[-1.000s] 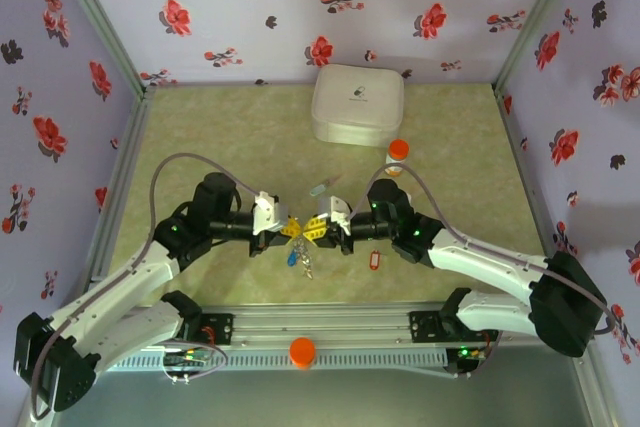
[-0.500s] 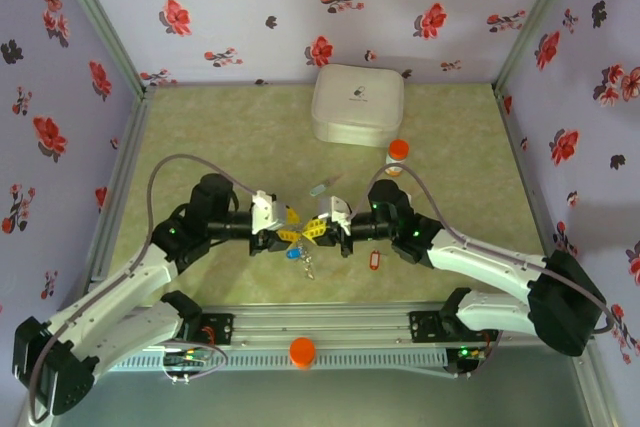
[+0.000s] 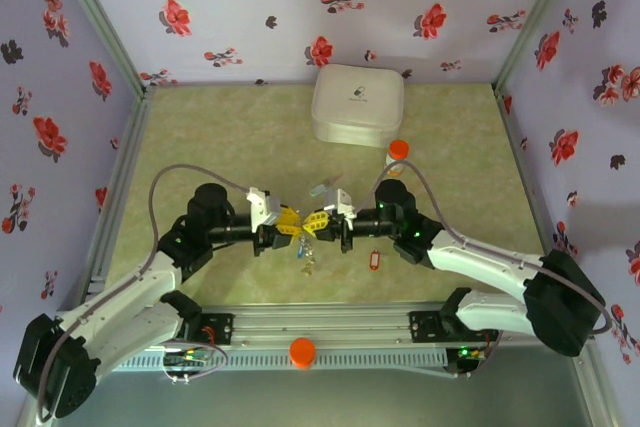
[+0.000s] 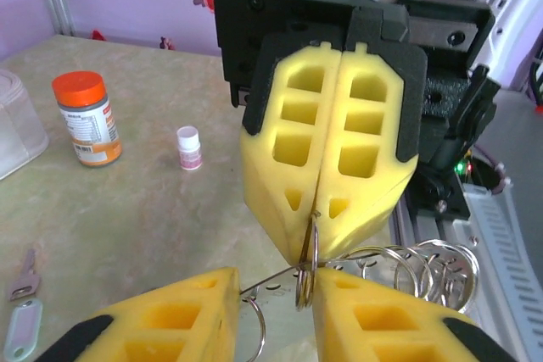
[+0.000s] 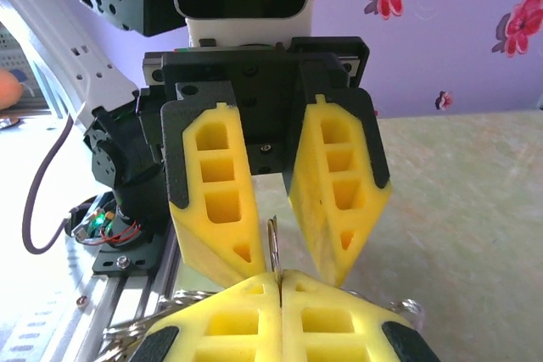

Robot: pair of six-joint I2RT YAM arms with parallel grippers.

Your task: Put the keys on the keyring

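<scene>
Right gripper [image 5: 280,286] pads pressed together, pinching thin silvery wire keyring [image 5: 274,239] upright. Left gripper [image 4: 273,294] spread, straddling it without contact. I'd close left just beside right's pinch and keep the ring steady. Small red tag key [image 3: 375,260] lies on the table at 4 o'clock in the top view.

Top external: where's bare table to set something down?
Free: table back-left, between left wall and white box; also the right side, between orange-capped bottle and right wall. Crowded: centre, where left gripper and right gripper meet at the keyring, grey key and red tag beside.
</scene>
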